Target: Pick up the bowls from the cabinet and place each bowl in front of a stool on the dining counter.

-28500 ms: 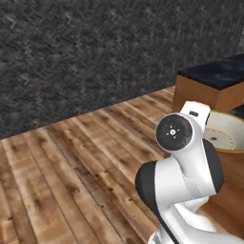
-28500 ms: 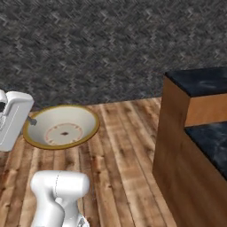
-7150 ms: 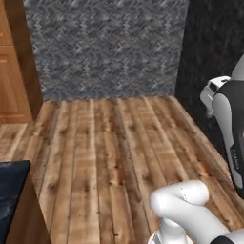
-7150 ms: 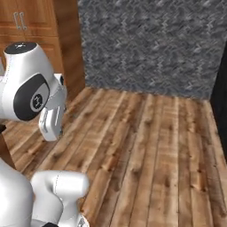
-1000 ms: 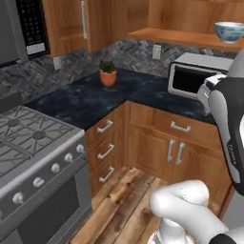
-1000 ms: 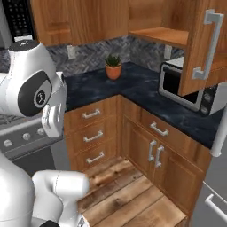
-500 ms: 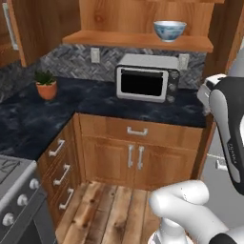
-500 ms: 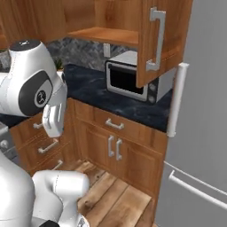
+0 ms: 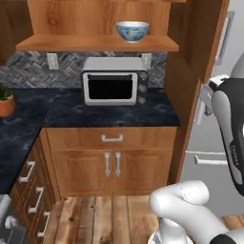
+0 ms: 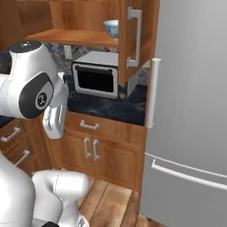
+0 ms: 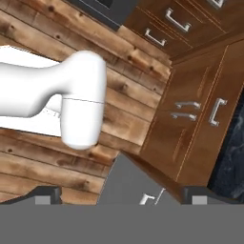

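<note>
Nearest the base is the plank floor [image 9: 114, 212], warm brown boards running up to the lower cupboards. In the hand view the end effector [image 11: 119, 196] looks down at that same floor beside a corner of cupboard fronts; its two dark tips barely rise above the bottom edge, set well apart, though so little of them shows that I cannot tell whether the jaws stand wide or narrow. Nothing is seen between them.

Beyond the floor stand the double cupboard doors [image 9: 111, 166] with two upright silver handles, and a drawer [image 9: 112, 138] above them. To the right rises the grey refrigerator [image 10: 190, 111] with long pale handles. On the arm's dark forearm band in the left base view there is lettering, too blurred to read.

Over the drawer lies the dark veined surface [image 9: 62, 112], carrying a silver toaster oven [image 9: 114, 81] with a dark glass door; a potted plant [image 9: 5, 100] sits at its far left edge.

Farthest and highest is the cabinet [image 9: 97, 43], its thick plank shelf above the oven. The white bowl [image 9: 132, 31] with blue patterning stands upright on that shelf, toward its right end, well apart from the end effector.
</note>
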### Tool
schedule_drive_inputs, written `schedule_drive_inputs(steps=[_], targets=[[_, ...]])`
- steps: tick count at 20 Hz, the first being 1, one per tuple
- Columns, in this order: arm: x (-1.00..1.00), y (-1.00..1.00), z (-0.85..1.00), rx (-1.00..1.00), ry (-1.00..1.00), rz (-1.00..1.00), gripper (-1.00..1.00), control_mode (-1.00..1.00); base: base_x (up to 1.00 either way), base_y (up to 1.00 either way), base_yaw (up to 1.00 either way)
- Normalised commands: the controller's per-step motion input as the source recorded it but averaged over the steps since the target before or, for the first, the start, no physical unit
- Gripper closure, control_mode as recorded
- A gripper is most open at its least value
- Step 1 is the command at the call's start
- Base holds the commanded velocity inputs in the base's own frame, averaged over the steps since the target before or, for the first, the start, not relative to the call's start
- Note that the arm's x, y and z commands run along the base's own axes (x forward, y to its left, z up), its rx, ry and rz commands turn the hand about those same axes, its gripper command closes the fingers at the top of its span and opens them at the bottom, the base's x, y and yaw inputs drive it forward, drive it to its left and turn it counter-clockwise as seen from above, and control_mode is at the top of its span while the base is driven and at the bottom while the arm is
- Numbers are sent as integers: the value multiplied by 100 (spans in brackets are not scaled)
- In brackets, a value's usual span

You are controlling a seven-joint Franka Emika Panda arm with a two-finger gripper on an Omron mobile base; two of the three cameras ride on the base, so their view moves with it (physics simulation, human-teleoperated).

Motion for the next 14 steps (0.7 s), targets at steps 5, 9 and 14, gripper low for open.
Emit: schedule_drive_inputs(steps=[5,9,14], targets=[[0,0,0,0,0,0,-100,100,27,71,-23],[0,0,0,0,0,0,-100,100,43,40,-15],[0,0,0,0,0,0,-100,100,86,6,-29]])
